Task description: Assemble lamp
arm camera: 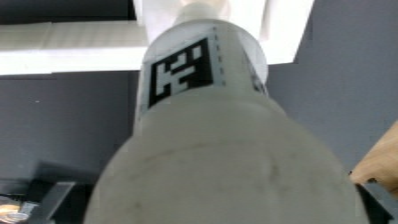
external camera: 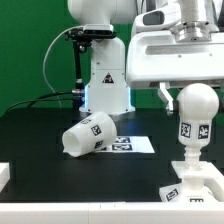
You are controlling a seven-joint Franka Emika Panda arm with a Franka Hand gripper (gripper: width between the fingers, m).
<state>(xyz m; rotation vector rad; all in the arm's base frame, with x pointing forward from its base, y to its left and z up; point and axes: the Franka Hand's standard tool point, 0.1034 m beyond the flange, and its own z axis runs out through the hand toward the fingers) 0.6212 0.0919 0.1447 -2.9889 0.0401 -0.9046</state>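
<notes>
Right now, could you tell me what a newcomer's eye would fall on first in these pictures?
First comes the rounded white bulb, standing upright on the lamp base at the exterior view's right. The bulb and its black-and-white tag also fill most of the wrist view. Next is the tapered shade, lying on its side mid-table at the edge of the marker board.

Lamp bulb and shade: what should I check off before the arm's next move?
1. Bulb upright on the base: ok.
2. Bulb fully seated: cannot tell.
3. Gripper closed on the bulb: ok.
4. Shade upright: not ok, it lies on its side.
5. Only the flat marker board lies between bulb and shade: ok.
</notes>
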